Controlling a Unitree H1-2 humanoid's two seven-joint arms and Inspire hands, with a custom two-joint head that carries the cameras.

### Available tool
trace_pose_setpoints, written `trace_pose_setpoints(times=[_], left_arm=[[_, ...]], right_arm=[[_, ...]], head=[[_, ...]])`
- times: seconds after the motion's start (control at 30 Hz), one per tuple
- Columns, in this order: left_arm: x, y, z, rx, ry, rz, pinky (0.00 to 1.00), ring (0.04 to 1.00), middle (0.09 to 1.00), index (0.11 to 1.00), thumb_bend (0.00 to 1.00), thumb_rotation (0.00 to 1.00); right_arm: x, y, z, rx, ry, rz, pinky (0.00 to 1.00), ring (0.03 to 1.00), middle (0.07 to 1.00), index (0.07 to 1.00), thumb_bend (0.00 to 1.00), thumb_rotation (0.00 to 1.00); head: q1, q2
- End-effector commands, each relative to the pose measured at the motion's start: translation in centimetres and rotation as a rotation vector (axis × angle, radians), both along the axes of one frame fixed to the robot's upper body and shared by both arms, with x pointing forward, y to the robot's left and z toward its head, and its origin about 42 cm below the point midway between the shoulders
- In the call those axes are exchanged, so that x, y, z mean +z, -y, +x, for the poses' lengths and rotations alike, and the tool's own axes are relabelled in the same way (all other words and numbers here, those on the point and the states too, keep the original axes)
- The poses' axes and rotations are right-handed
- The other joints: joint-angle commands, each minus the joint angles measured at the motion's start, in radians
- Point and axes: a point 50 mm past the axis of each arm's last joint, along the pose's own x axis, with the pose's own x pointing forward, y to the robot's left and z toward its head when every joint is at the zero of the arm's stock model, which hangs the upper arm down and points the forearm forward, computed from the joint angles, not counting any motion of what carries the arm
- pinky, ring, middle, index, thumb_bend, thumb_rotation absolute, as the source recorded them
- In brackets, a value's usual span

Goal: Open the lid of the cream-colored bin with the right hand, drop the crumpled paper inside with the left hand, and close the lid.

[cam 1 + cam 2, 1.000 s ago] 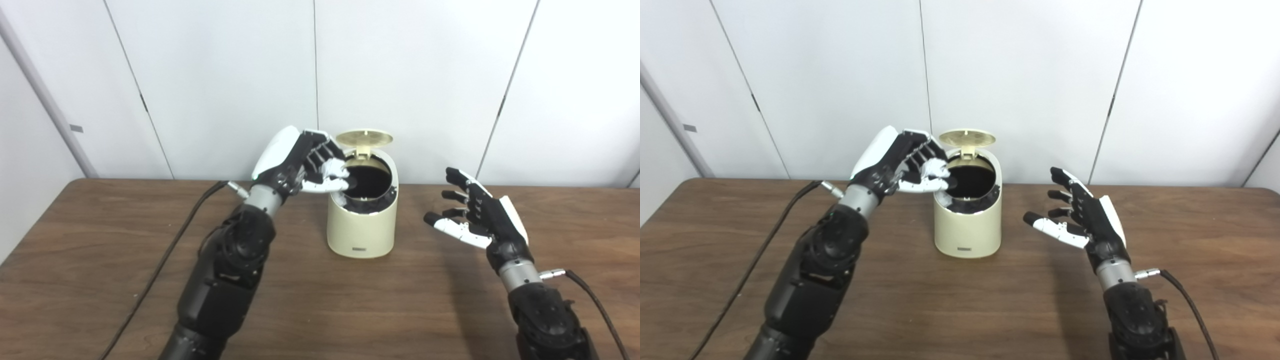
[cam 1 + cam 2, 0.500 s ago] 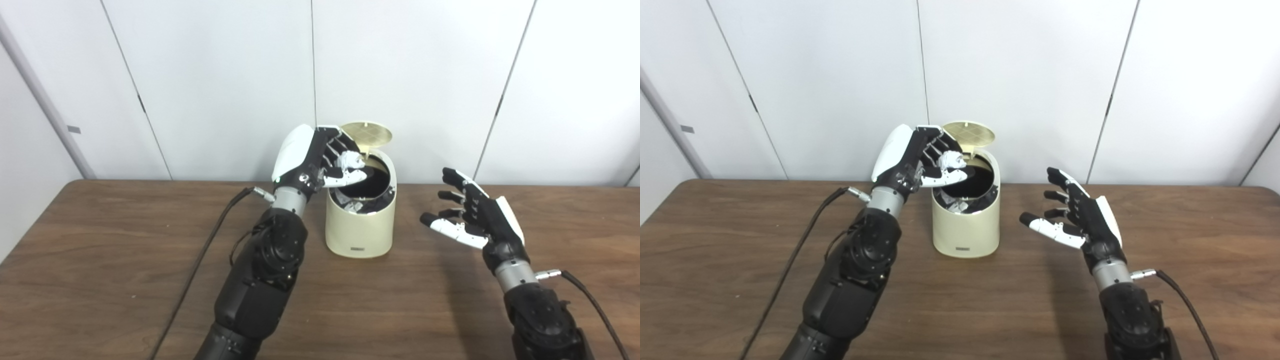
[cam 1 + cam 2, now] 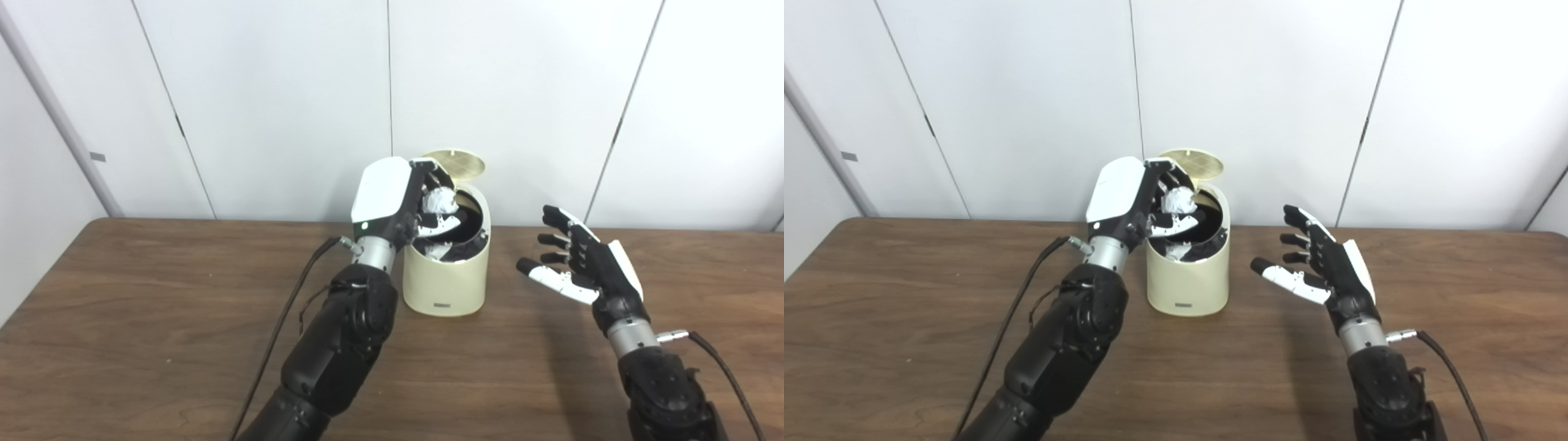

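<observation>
Two hands over the wooden table (image 3: 153, 343). L hand (image 3: 398, 202) is up at the mouth of the cream-colored bin (image 3: 447, 275), white back toward the cameras, fingers and thumb curled around the crumpled paper (image 3: 438, 200), which sits just above the bin's dark opening, near its left rim. Lid (image 3: 456, 162) is open, tipped up at the back of the bin w/ its underside showing. More white scraps show inside the bin near the front rim. R hand (image 3: 579, 269) hangs above the table to the right of the bin, well apart from it, palm facing left, fingers spread, holding nothing.
</observation>
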Motion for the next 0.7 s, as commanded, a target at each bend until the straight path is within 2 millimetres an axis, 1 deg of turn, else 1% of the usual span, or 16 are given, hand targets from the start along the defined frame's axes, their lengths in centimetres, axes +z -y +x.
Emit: trace_pose_setpoints(times=[0.0, 0.07, 0.13, 0.17, 0.2, 0.23, 0.27, 0.33, 0.47, 0.6, 0.67], left_arm=[[0.76, 0.90, 0.37, -0.038, 0.008, 0.034, 0.31, 0.400, 0.504, 0.549, 0.47, 0.00], [0.50, 0.86, 0.49, -0.032, -0.008, 0.084, 0.30, 0.419, 0.521, 0.545, 0.47, 0.00], [0.41, 0.83, 0.53, -0.030, -0.022, 0.109, 0.38, 0.434, 0.592, 0.515, 0.49, 0.00], [0.39, 0.82, 0.53, -0.030, -0.033, 0.111, 0.41, 0.505, 0.629, 0.573, 0.69, 0.00], [0.39, 0.82, 0.53, -0.031, -0.040, 0.112, 0.42, 0.540, 0.650, 0.611, 0.80, 0.00], [0.38, 0.83, 0.53, -0.032, -0.046, 0.115, 0.43, 0.562, 0.663, 0.635, 0.87, 0.00], [0.38, 0.83, 0.52, -0.032, -0.050, 0.117, 0.44, 0.579, 0.676, 0.653, 0.89, 0.00], [0.44, 0.75, 0.57, -0.033, -0.058, 0.120, 0.45, 0.590, 0.682, 0.670, 0.91, 0.01], [0.57, 0.56, 0.63, -0.035, -0.062, 0.126, 0.45, 0.583, 0.667, 0.672, 0.91, 0.01], [0.59, 0.30, 0.59, -0.036, -0.062, 0.142, 0.44, 0.578, 0.662, 0.670, 0.91, 0.01], [0.64, 0.15, 0.48, -0.039, -0.071, 0.144, 0.46, 0.597, 0.672, 0.672, 0.90, 0.01]], right_arm=[[2.40, -0.13, 0.24, -0.004, 0.104, 0.000, 0.68, 0.794, 0.881, 0.869, 0.68, 0.39], [2.38, -0.07, 0.19, -0.005, 0.103, -0.001, 0.68, 0.793, 0.882, 0.871, 0.67, 0.38], [2.38, -0.04, 0.15, -0.005, 0.100, 0.001, 0.69, 0.799, 0.887, 0.874, 0.67, 0.38], [2.38, -0.02, 0.14, -0.006, 0.099, 0.001, 0.69, 0.801, 0.889, 0.876, 0.67, 0.38], [2.38, -0.02, 0.14, -0.006, 0.099, 0.000, 0.70, 0.802, 0.889, 0.878, 0.67, 0.38], [2.40, -0.01, 0.14, -0.008, 0.099, -0.001, 0.70, 0.802, 0.889, 0.878, 0.67, 0.38], [2.41, -0.01, 0.15, -0.009, 0.100, -0.002, 0.70, 0.800, 0.888, 0.878, 0.66, 0.38], [2.45, 0.02, 0.14, -0.009, 0.101, -0.001, 0.70, 0.799, 0.886, 0.877, 0.66, 0.37], [2.53, 0.08, 0.16, -0.007, 0.103, -0.003, 0.69, 0.802, 0.887, 0.877, 0.65, 0.35], [2.55, 0.01, 0.23, -0.010, 0.103, -0.001, 0.70, 0.801, 0.885, 0.874, 0.66, 0.36], [2.50, -0.02, 0.25, -0.009, 0.103, 0.001, 0.69, 0.802, 0.887, 0.875, 0.66, 0.36]], head=[[-0.001, 0.001], [-0.003, 0.003], [-0.004, 0.003], [-0.004, 0.003], [-0.004, 0.003], [-0.004, 0.003], [-0.004, 0.003], [-0.004, 0.003], [-0.004, 0.003], [0.005, 0.009], [0.005, 0.009]])
